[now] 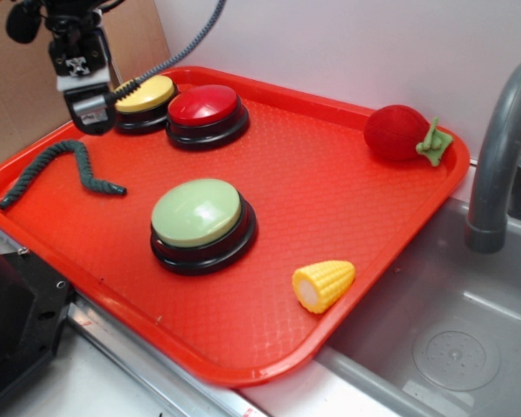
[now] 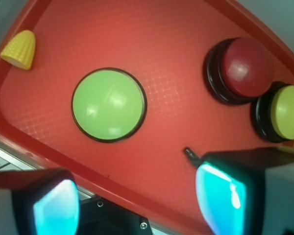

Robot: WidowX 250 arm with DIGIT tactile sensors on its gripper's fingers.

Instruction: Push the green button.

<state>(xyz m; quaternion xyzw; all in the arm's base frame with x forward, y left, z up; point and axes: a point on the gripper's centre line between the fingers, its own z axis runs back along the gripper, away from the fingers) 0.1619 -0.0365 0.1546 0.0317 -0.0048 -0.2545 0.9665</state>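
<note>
Exterior view, left to right: the black claw hangs high over the red plastic tray's far left corner, fingers parted and empty, presumably poised to travel; the green button, pale domed top on a black base, sits mid-tray, facing straight up; being round, it has no long axis.

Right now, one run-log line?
gripper: open, raised near yellow button | green button: unpressed, untouched | tray

The faucet is cut off by the right edge. In the wrist view, both fingertips are blurred and cropped; the rope shows only its tip.
</note>
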